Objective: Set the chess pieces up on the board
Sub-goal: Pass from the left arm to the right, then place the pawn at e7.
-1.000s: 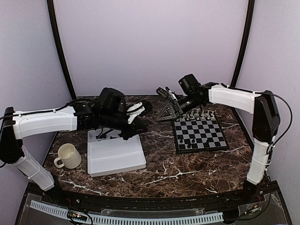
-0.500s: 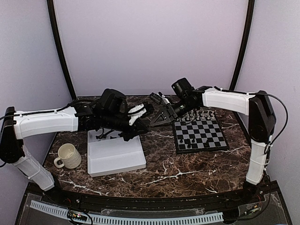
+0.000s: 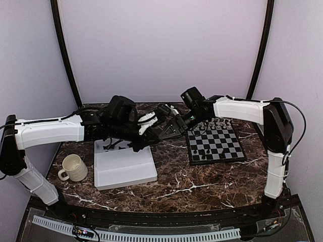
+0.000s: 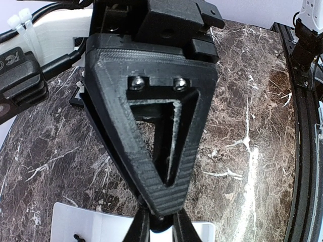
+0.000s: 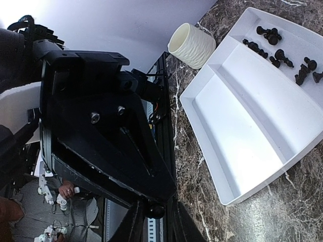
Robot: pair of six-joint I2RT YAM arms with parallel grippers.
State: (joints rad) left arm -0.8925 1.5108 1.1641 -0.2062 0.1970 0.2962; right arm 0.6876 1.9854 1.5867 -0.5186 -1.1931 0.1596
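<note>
**A hand-over in mid-air, with little margin**

Over the dark brown marble table [image 3: 192,187], the two arms meet tip to tip between the white plastic two-compartment tray [image 3: 123,171] and the small black-and-silver checked chessboard [image 3: 216,143]. The left gripper [image 4: 159,231] is clenched on a tiny black round-headed chessman [image 4: 160,223], its fingers pinching in from either side. The right gripper [image 5: 154,222] has its jaws drawn in close about the same piece. Whether its pads actually bear on the piece I cannot tell — it is too small and dark against the black fingers.

The chessboard lies toward the table's right edge. A row of white chessmen [image 3: 217,122] stands along its far edge, and a few placed black chessmen [image 3: 204,152] stand at its near edge. Loose black chessmen [image 5: 282,48] lie in the tray's far compartment. A cream ribbed mug [image 3: 73,168] stands near the table's left edge.

This reads as a hand-over, with most of the black side yet to be set.

The danger is in the timing:
- If the left jaws let go before the right ones hold firmly, the piece would drop onto hard marble and could roll toward an edge.
- If either arm pulls away while both pinch, the little man could twist askew or flick out.
- After that, a low carry over the board's far edge could topple the white row.
</note>
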